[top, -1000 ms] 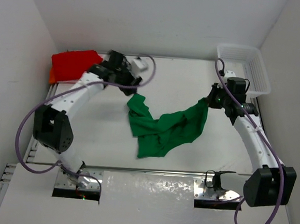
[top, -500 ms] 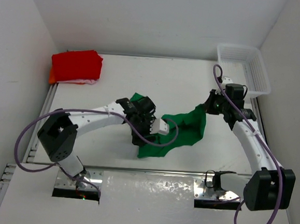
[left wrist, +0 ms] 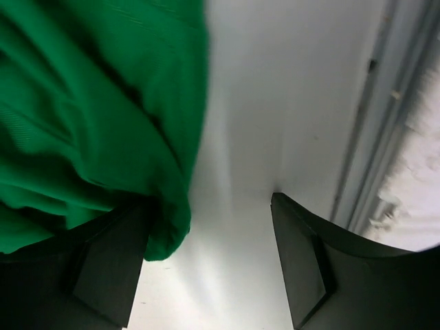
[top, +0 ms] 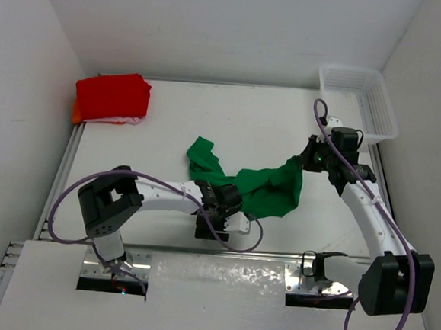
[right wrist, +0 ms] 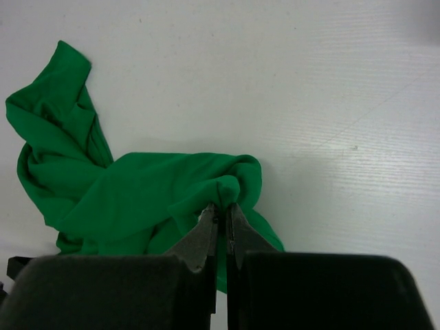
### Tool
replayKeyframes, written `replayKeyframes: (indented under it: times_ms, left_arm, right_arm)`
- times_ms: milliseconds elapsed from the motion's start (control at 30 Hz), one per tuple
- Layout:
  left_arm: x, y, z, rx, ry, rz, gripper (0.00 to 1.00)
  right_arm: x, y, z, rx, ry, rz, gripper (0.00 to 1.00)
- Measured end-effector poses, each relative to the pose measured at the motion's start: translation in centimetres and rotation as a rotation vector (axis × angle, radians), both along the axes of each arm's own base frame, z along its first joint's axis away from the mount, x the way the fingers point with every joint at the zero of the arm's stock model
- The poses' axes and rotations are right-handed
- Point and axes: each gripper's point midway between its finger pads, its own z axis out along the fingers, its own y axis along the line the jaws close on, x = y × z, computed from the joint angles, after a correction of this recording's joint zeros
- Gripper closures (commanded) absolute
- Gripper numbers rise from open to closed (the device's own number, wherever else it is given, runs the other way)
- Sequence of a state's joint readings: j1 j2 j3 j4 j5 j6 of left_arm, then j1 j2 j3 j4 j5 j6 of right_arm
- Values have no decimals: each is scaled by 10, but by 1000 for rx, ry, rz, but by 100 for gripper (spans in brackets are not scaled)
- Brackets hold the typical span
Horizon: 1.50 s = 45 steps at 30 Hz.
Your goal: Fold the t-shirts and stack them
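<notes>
A crumpled green t-shirt [top: 261, 187] lies mid-table. My right gripper [top: 306, 159] is shut on a bunched fold at its right corner, seen pinched between the tips in the right wrist view [right wrist: 223, 210], with the rest of the green t-shirt [right wrist: 130, 192] trailing left. My left gripper [top: 214, 224] is low at the shirt's near edge, open. In the left wrist view [left wrist: 206, 234] the green hem [left wrist: 165, 234] rests against the left finger [left wrist: 110, 268], and bare table shows between the jaws. A folded red t-shirt [top: 113, 95] lies at the back left on an orange one [top: 77, 112].
A white mesh basket [top: 350, 70] stands at the back right corner. The table's metal front rail [left wrist: 375, 137] runs just beside my left gripper. Walls close in the table on the left, back and right.
My left arm swung from beside the red stack at the back left down to the green shirt's near edge, and its jaws opened wider. The right gripper kept its hold.
</notes>
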<state>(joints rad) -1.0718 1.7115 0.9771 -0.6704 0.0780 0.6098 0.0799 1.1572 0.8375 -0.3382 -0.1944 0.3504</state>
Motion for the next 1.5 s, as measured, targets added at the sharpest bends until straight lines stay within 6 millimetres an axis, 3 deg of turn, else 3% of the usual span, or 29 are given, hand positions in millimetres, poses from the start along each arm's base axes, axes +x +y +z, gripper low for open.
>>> replayKeyframes:
  times_ms: [67,167,200,333,433,533,633,700,767,833,933,1000,1033,1100,1167,1233,1400,1500]
  left_arm:
    - [5,-2,-1,0,-25,25,39]
    - [14,-5,-1,-11,-68,69,93]
    - [18,-7,-1,-16,-89,82,100]
    - [37,-4,1,-26,-130,133,100]
    - [66,8,12,-41,-134,236,100]
    - [120,17,50,-127,-175,384,100]
    - [180,26,114,-259,-277,506,100]
    - [217,37,167,-350,-371,576,100]
    - [255,54,227,-457,-482,654,100]
    - [293,82,292,-579,-613,748,100]
    - [338,148,389,-757,-841,899,100]
    - [349,189,433,-823,-964,964,100]
    - [351,200,449,-850,-1007,976,100]
    - [350,201,474,-904,-1054,947,100]
    - [347,189,484,-941,-1050,895,100]
    - [345,177,479,-944,-1020,850,100]
    - [341,168,419,-821,-881,806,100]
    - [335,169,400,-759,-834,792,100]
  right_arm:
    - [-2,0,-2,1,4,-1,100]
    - [-3,0,-4,2,10,-2,100]
    - [-3,0,-4,3,10,-3,100]
    - [-3,0,-4,4,10,-5,100]
    - [-2,-2,-6,3,17,-11,100]
    - [8,-8,-7,0,35,-27,100]
    - [37,-15,10,8,32,-42,100]
    - [71,-21,41,17,-20,-56,100]
    - [118,-32,96,39,-133,-81,100]
    - [154,-39,150,61,-251,-96,100]
    - [197,-45,247,92,-471,-99,100]
    - [209,-46,306,113,-605,-91,100]
    - [209,-44,327,126,-659,-80,100]
    - [203,-37,355,142,-739,-50,100]
    - [193,-36,363,152,-771,-42,100]
    - [182,-35,352,157,-753,-40,100]
    - [163,-32,309,161,-660,-31,100]
    - [159,-30,298,161,-635,-23,100]
